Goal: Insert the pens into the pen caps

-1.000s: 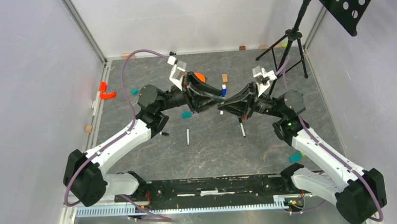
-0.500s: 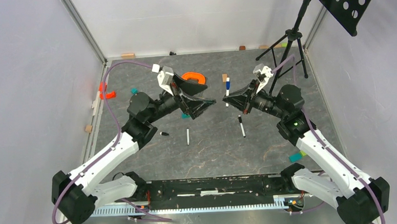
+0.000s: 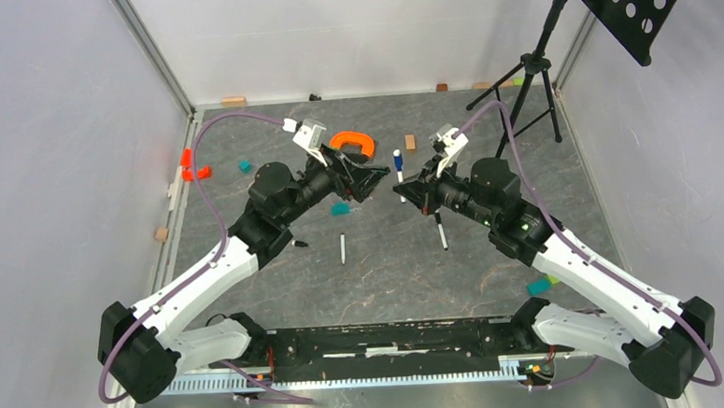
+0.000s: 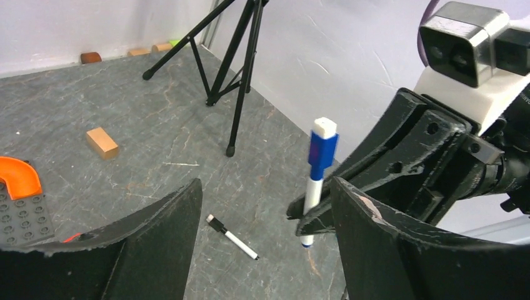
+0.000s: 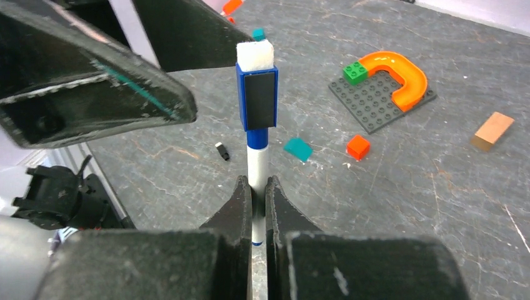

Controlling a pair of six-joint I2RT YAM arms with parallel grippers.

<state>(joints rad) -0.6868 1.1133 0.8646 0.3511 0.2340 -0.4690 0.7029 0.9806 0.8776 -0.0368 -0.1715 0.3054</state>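
My right gripper point(image 3: 402, 190) point(image 5: 253, 185) is shut on the white barrel of a pen point(image 5: 257, 164) that wears the blue cap point(image 5: 257, 94) and stands upright above the table. This pen also shows in the top view point(image 3: 398, 160) and the left wrist view point(image 4: 318, 167). My left gripper point(image 3: 372, 176) point(image 4: 265, 185) is open and empty, just left of that pen. A second pen point(image 3: 441, 230) point(image 4: 232, 237) with a black cap end lies on the table. A third pen point(image 3: 343, 249) lies left of it. A loose black cap point(image 3: 298, 244) point(image 5: 220, 150) lies further left.
A grey baseplate point(image 5: 374, 100) with an orange arch point(image 3: 352, 141) sits behind the left gripper. A teal brick point(image 5: 298, 149), a red brick point(image 5: 358, 147) and a wooden block point(image 5: 493, 131) lie about. A black tripod point(image 3: 523, 72) stands at the back right.
The two grippers were together at the blue-capped pen; the left one let go, opened and drew back. The right gripper has carried the pen a little to the left.
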